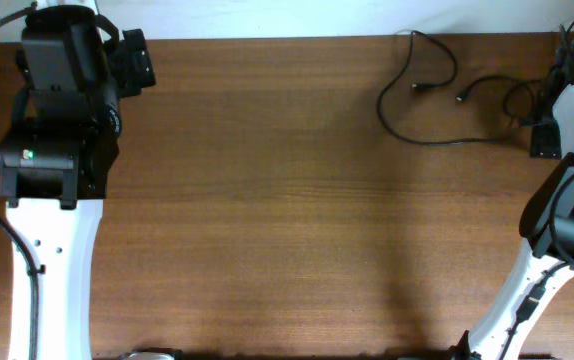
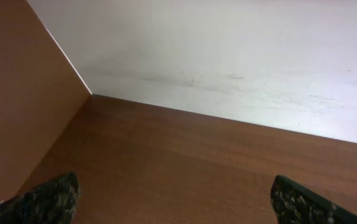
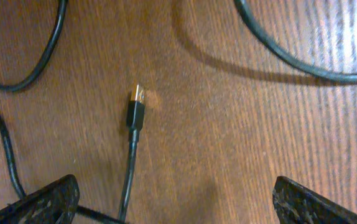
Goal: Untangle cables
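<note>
Thin black cables (image 1: pixel 407 95) loop loosely on the wooden table at the far right, with small plug ends (image 1: pixel 462 97) near the middle of the loops. In the right wrist view a cable with a silver-tipped plug (image 3: pixel 135 111) lies on the wood, and other cable loops (image 3: pixel 290 59) curve around it. My right gripper (image 3: pixel 175 202) is open just above the table over this cable, touching nothing; in the overhead view it sits at the far right edge (image 1: pixel 557 120). My left gripper (image 2: pixel 175 202) is open and empty at the far left corner, away from the cables.
The left arm (image 1: pixel 62 100) stands at the far left of the table. The right arm's white link (image 1: pixel 527 280) rises from the front right. A white wall (image 2: pixel 228 56) and a brown side panel (image 2: pixel 17 93) bound the left corner.
</note>
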### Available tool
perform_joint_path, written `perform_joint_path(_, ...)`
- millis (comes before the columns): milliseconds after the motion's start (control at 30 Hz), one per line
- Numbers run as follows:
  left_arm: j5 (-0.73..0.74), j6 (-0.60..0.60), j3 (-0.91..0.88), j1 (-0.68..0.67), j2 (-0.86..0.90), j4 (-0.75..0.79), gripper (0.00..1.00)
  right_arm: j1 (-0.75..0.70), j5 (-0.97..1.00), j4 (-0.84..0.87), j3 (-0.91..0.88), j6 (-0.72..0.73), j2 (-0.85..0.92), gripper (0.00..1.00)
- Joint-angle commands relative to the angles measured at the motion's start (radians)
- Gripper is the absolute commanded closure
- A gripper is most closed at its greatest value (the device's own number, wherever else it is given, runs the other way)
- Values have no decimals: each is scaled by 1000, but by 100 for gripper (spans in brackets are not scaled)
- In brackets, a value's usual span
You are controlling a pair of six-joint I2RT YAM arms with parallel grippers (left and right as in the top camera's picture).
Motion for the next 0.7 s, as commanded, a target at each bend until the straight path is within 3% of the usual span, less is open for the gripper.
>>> perform_joint_path(0, 4, 15, 2, 2, 7, -1, 1, 53, -13, 27, 3, -3, -6, 1)
perform_joint_path(67, 4, 16, 2, 2, 7, 0, 1, 96, -7, 77, 3, -90, -6, 1)
perform_joint_path(200, 4, 16, 2, 2, 7, -1, 1, 149, 83, 76, 3, -98, -5, 1)
perform_joint_path(667, 4, 16, 2, 3, 7, -2, 1, 76, 84, 63, 3, -158, 45, 1)
